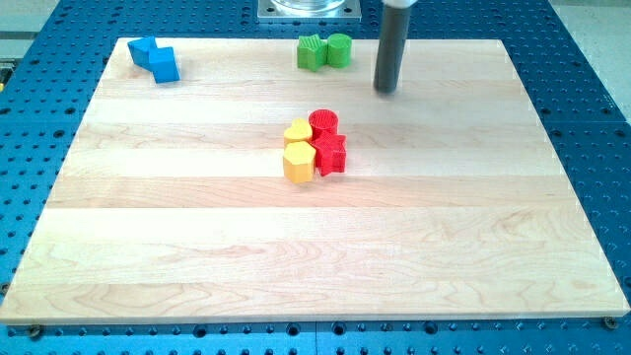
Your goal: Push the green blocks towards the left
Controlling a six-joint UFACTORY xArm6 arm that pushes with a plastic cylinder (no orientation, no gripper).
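Two green blocks stand side by side near the view's top edge of the wooden board (197, 256): a ridged green block (312, 52) on the left, touching a green cylinder (339, 49) on the right. My tip (386, 91) is the lower end of the dark rod, which comes down from the view's top. The tip stands to the right of the green cylinder and a little below it, apart from it.
Two blue blocks (155, 59) touch at the board's top left corner. In the middle sits a tight cluster: a yellow heart (298, 131), a yellow hexagon (298, 163), a red cylinder (323, 124) and a red star (330, 154). Blue perforated table surrounds the board.
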